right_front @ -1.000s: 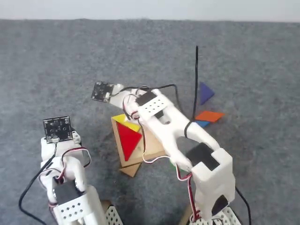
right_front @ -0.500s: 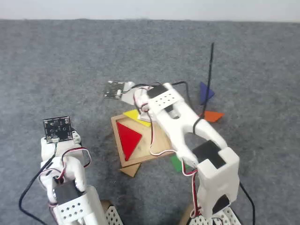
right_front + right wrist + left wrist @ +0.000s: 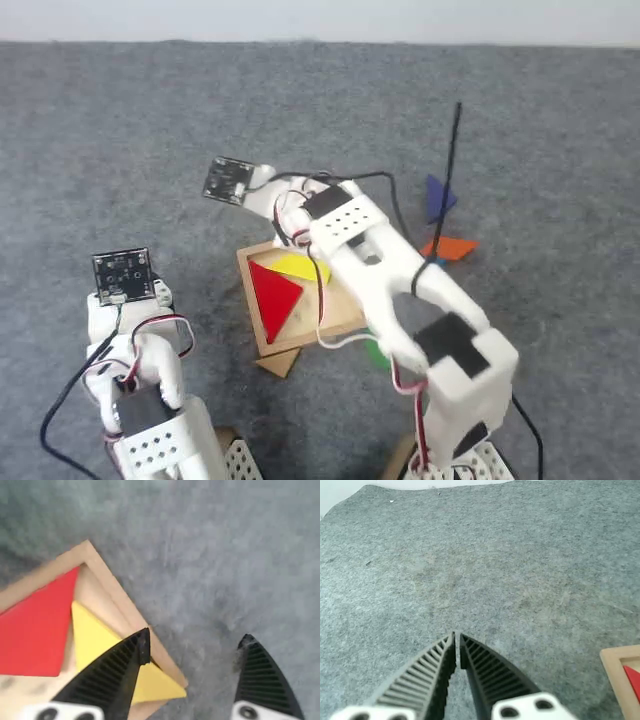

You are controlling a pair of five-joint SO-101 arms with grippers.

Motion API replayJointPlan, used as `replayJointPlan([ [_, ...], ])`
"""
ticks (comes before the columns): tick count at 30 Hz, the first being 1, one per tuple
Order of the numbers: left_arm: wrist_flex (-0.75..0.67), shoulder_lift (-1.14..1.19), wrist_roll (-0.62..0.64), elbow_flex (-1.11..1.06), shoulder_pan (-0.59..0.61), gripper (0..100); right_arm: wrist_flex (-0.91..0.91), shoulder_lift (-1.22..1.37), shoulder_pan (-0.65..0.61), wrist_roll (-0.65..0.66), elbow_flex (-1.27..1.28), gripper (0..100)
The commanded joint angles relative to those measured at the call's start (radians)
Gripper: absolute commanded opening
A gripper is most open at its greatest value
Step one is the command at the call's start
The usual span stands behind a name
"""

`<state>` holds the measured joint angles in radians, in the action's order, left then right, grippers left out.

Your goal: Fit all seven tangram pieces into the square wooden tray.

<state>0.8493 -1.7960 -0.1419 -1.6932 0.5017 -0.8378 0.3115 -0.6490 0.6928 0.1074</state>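
High view with both wrist views. At 9 o'clock on the grey felt (image 3: 120,130), the left gripper (image 3: 456,636) hangs over bare felt. Its ribbed jaws are closed to a hairline gap and hold nothing, and the arm stands where it did half a second ago.

Near the centre, the square wooden tray (image 3: 296,343) holds the red triangle (image 3: 270,295), unmoved. The yellow triangle (image 3: 298,266), which lay across the tray's 12 o'clock rim half a second ago, now rests inside against the red one. In the right wrist view one of its corners seems to reach the rim.

The right gripper (image 3: 195,645) is spread wide and grips nothing. One finger is above the yellow triangle, the other above the felt outside the tray. Its wrist has swung towards 10 o'clock.

A tan piece (image 3: 278,362) shows at the tray's 6 o'clock corner, partly under it. A green piece (image 3: 376,350) at 5 o'clock is largely hidden by the right arm. The arm also covers the tray's 3 o'clock side. Well apart from the tray lie an orange piece (image 3: 452,248) at 3 o'clock and a blue piece (image 3: 437,196) at 2 o'clock.
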Motion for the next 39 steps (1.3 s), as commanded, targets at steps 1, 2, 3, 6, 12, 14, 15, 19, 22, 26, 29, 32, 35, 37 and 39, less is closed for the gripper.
replayJointPlan([
  [1, -0.025, -0.015, 0.006, 0.036, 0.000, 2, -0.036, -0.027, 0.076, 0.002, -0.017, 27.7],
  [2, -0.025, -0.015, 0.006, 0.036, 0.000, 2, -0.068, -0.053, 0.088, 0.002, -0.017, 27.7],
  [3, -0.025, -0.015, 0.006, 0.036, 0.000, 2, -0.104, -0.081, 0.096, 0.002, -0.011, 27.7],
  [6, -0.025, -0.015, 0.006, 0.036, 0.000, 2, -0.179, -0.150, 0.105, 0.003, 0.018, 27.7],
  [12, -0.025, -0.015, 0.006, 0.036, 0.002, 2, -0.097, -0.208, 0.093, 0.112, 0.215, 27.7],
  [14, -0.025, -0.015, 0.006, 0.036, 0.002, 2, -0.025, -0.208, 0.087, 0.121, 0.272, 27.7],
  [15, -0.025, -0.015, 0.006, 0.036, 0.002, 2, 0.005, -0.208, 0.084, 0.118, 0.292, 27.7],
  [19, -0.025, -0.015, 0.006, 0.036, 0.002, 2, 0.047, -0.199, 0.038, 0.117, 0.304, 27.7],
  [22, -0.025, -0.015, 0.006, 0.036, 0.002, 2, 0.061, -0.171, -0.004, 0.115, 0.288, 27.7],
  [26, -0.025, -0.015, 0.006, 0.036, 0.002, 2, 0.091, -0.131, -0.022, 0.072, 0.247, 27.7],
  [29, -0.025, -0.015, 0.006, 0.036, 0.002, 2, 0.012, -0.134, -0.004, 0.061, 0.176, 27.7],
  [32, -0.025, -0.015, 0.006, 0.036, 0.002, 2, -0.113, -0.176, 0.033, 0.061, 0.121, 27.7],
  [35, -0.025, -0.015, 0.006, 0.036, 0.002, 2, -0.196, -0.260, 0.082, 0.058, 0.114, 27.7],
  [37, -0.025, -0.015, 0.006, 0.036, 0.002, 2, -0.255, -0.337, 0.120, 0.057, 0.115, 27.7],
  [39, -0.025, -0.015, 0.006, 0.036, 0.002, 2, -0.326, -0.415, 0.159, 0.054, 0.115, 27.7],
])
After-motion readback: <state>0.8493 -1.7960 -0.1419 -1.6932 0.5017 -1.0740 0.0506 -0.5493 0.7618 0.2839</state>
